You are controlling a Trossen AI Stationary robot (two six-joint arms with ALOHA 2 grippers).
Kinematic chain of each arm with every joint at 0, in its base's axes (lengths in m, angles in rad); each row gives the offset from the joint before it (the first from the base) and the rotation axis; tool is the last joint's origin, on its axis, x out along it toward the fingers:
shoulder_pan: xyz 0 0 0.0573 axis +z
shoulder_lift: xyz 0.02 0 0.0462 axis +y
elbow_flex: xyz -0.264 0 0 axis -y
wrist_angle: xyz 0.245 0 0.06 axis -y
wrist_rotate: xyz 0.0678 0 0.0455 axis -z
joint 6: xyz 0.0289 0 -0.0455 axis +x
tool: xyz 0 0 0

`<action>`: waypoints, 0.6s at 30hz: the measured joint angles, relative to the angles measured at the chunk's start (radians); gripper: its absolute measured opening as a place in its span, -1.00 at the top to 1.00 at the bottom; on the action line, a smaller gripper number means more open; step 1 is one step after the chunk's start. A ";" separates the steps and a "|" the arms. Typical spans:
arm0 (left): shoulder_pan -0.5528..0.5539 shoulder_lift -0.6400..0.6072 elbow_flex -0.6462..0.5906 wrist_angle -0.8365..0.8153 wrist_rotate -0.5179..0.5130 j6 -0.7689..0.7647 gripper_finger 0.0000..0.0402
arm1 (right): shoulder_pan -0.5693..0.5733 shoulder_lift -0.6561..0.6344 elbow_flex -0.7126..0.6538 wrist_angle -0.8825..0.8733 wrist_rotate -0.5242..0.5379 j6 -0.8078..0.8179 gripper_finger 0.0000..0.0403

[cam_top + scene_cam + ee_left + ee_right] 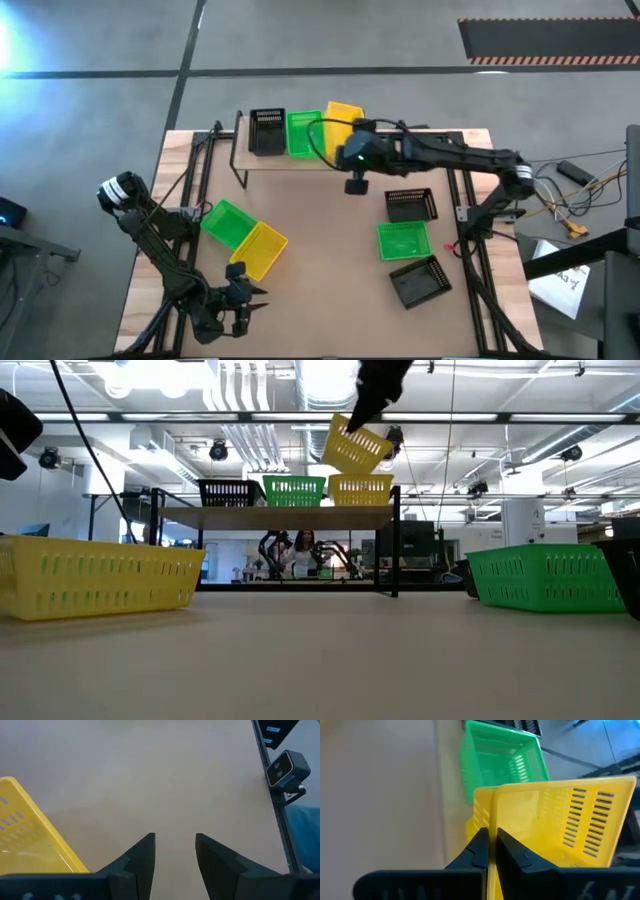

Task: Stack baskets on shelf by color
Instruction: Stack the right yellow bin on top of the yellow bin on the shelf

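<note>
My right gripper (340,135) is over the shelf's right end, shut on a yellow basket (357,448) held above the shelf. The light-wood shelf (275,510) carries a black basket (228,492), a green basket (293,490) and a yellow basket (360,489), side by side on their bottoms. The held basket hangs tilted just above that yellow one. My left gripper (175,842) is open near the table's near-left corner, beside a yellow basket (30,830), touching nothing. My right gripper pinches one side wall of the yellow basket at its rim (492,822), one finger inside the basket and one outside. The fingers (365,400) come from above, pointing down. The basket is lifted clear and hangs tilted below them, its held side highest.
On the table's left lie a green basket (228,222) and a yellow basket (260,250), touching each other. On its right are a black basket (411,205), a green basket (403,241) and another black basket (420,280). Bare tabletop (320,230) lies between the groups.
</note>
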 joint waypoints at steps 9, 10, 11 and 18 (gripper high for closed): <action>0.000 0.000 0.000 0.019 0.000 0.000 0.38 | -0.059 0.185 0.260 -0.225 0.001 -0.018 0.96; 0.000 0.000 0.000 0.019 0.000 0.000 0.38 | -0.063 0.203 0.283 -0.267 0.001 -0.010 0.96; 0.000 0.000 0.000 0.020 0.000 0.000 0.38 | -0.068 0.220 0.303 -0.306 0.002 0.001 0.96; 0.000 0.000 0.000 0.019 0.000 0.001 0.38 | -0.073 0.278 0.361 -0.413 0.001 0.043 0.96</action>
